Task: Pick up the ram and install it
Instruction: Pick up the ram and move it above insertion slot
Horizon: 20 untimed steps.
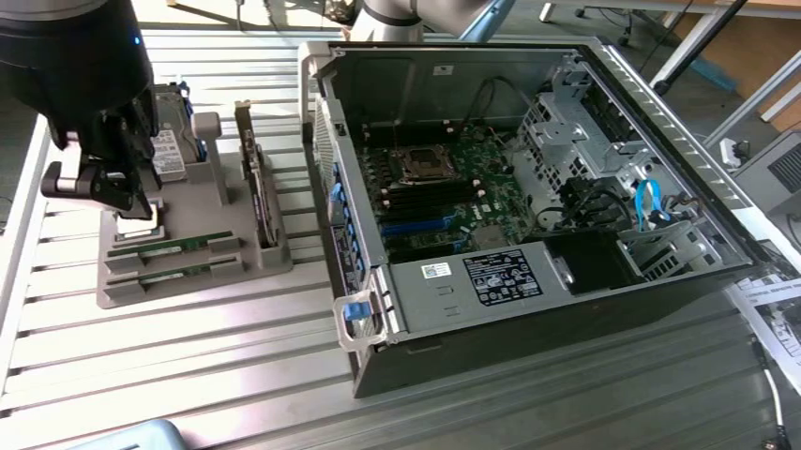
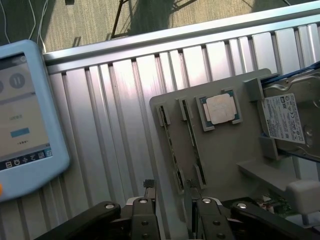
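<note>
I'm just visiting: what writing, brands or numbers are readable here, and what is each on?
No words can be read.
Black label on the case: print too small.
White sticker beside it: too small.
Hard drive label: blurred.
Tablet screen: blurred, but a pause sign shows.
Printed sheet by the case: too small.

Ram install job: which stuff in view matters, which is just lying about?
In the job: ram sticks, gray holder, open pincer, motherboard in the open case.
Lying about: CPU chip, hard drive, expansion card, blue tablet.
</note>
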Each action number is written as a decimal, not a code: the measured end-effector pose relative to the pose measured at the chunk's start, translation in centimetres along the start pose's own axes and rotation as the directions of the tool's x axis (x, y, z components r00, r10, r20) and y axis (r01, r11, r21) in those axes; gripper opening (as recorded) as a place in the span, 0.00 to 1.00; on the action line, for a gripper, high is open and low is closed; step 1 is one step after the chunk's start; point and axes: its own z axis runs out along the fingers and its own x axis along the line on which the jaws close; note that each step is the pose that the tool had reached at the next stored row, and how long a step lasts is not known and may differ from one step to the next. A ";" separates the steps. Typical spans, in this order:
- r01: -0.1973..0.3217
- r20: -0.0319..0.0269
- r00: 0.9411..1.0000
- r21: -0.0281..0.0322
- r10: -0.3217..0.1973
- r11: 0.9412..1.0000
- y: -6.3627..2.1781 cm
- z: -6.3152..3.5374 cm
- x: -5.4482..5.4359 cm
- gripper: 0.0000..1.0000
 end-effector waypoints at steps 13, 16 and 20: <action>0.004 0.000 1.000 0.000 -0.004 1.000 -0.02 0.59 0.0 0.36; 0.005 0.000 1.000 0.000 -0.005 1.000 -0.02 0.72 0.0 0.36; 0.006 0.000 1.000 0.000 -0.006 1.000 -0.02 0.89 0.0 0.36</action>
